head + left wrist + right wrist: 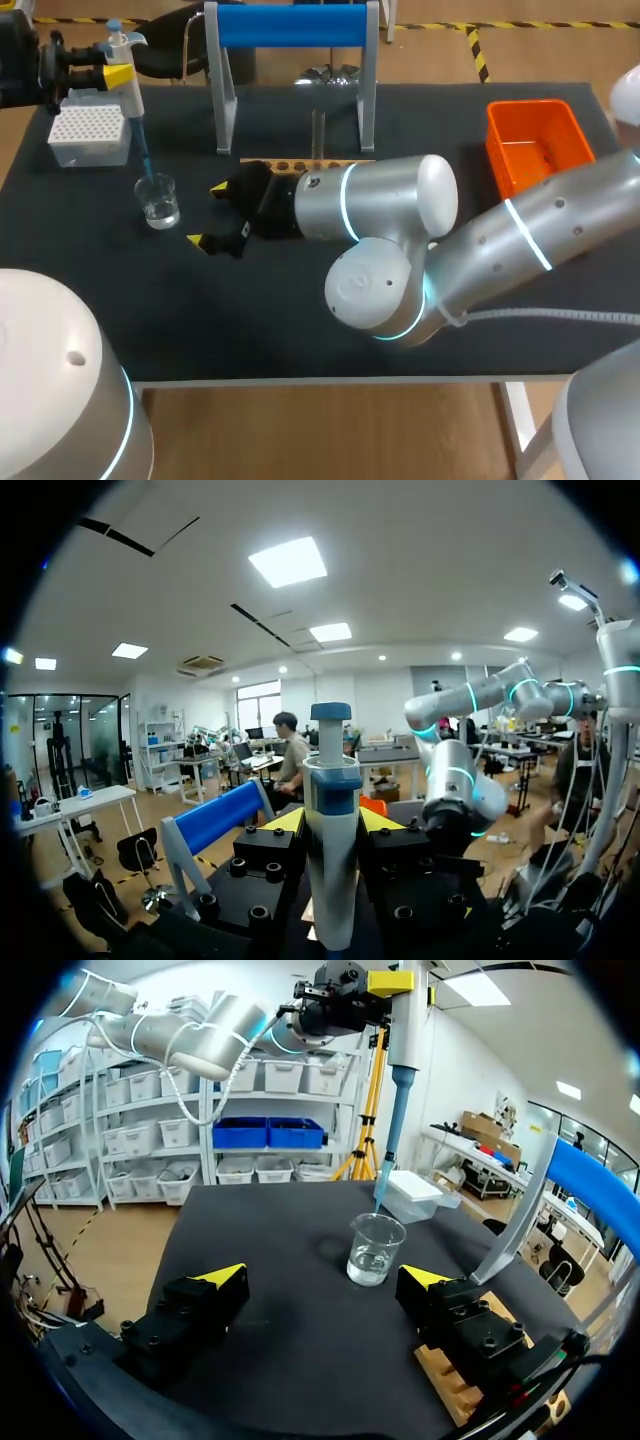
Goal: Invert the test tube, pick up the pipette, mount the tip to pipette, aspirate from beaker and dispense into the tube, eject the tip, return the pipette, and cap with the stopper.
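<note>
Closest to the left wrist lens: pipette (332, 780) body, upright, clenched from both sides by the left gripper (332, 825). Head view: the pipette hangs over the table's far left, its blue tip (145, 160) slanting down into the mouth of the beaker (158, 200); whether the tip end reaches the liquid cannot be told. The right gripper (207, 214) sits low just beside the beaker, fingers spread, nothing between them; in its wrist view the beaker stands ahead of it. Risks, judged: the tip catching the rim would upset the light beaker; drawing with the end above the liquid would pull air; a sideways move of the right gripper could knock the beaker; a loosely seated tip could drop off. Count: one pipette, one beaker, one white tip box (90, 135), one wooden rack (305, 163), one blue-barred stand (290, 25), one orange bin (535, 140), two grippers. One thin upright shape at the rack, probably the test tube (318, 130); no stopper made out
</note>
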`<move>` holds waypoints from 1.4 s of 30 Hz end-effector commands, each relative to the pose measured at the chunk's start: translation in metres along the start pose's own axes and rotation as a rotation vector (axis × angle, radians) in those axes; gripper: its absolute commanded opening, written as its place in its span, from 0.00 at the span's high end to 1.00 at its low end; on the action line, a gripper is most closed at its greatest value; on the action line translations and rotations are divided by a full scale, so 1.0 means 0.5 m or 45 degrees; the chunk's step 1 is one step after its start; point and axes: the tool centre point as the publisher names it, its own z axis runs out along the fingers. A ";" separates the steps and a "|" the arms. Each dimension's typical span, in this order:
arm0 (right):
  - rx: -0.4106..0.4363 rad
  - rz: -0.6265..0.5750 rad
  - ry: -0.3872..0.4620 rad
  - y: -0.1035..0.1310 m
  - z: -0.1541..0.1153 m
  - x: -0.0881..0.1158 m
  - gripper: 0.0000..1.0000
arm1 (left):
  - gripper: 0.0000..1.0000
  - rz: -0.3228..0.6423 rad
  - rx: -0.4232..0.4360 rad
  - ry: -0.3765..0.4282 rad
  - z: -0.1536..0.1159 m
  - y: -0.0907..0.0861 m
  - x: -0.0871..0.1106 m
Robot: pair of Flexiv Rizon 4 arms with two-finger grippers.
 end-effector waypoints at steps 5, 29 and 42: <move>-0.024 0.000 0.007 -0.007 0.000 -0.003 0.00 | 1.00 0.001 0.003 0.004 -0.002 0.005 -0.004; -0.024 0.000 0.007 -0.007 0.000 -0.003 0.00 | 1.00 -0.012 0.031 0.026 -0.010 0.077 -0.041; -0.024 0.000 0.007 -0.007 0.000 -0.003 0.00 | 1.00 -0.025 0.032 0.040 -0.008 0.117 -0.046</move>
